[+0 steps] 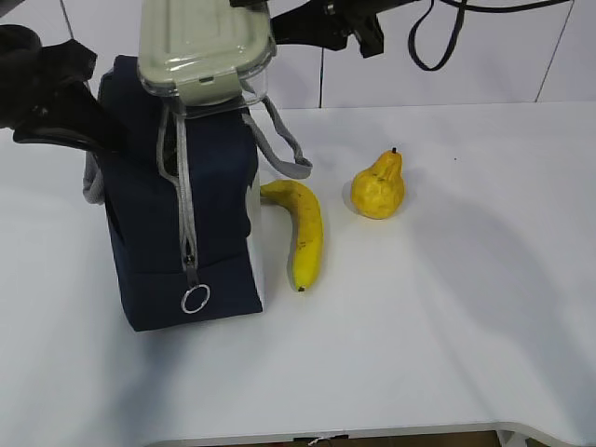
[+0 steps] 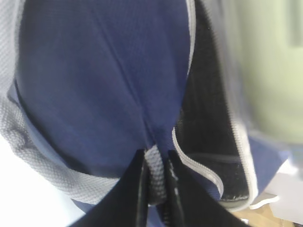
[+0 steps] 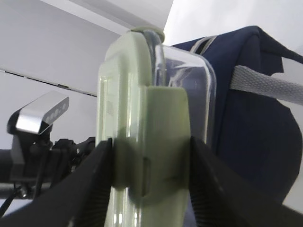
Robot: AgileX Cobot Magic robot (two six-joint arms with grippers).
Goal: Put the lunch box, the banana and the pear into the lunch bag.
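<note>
The navy lunch bag stands upright at the left, its zipper open down the front. My left gripper is shut on the bag's grey handle webbing and holds it at the bag's left side. My right gripper is shut on the lunch box, clear with a sage-green lid. The box hangs tilted right over the bag's open top. The banana lies on the table just right of the bag. The pear stands further right.
The white table stretches to the right and front of the fruit. The bag's other grey handle hangs over its right side. The ring pull sits low on the bag's front. Black cables hang at the top right.
</note>
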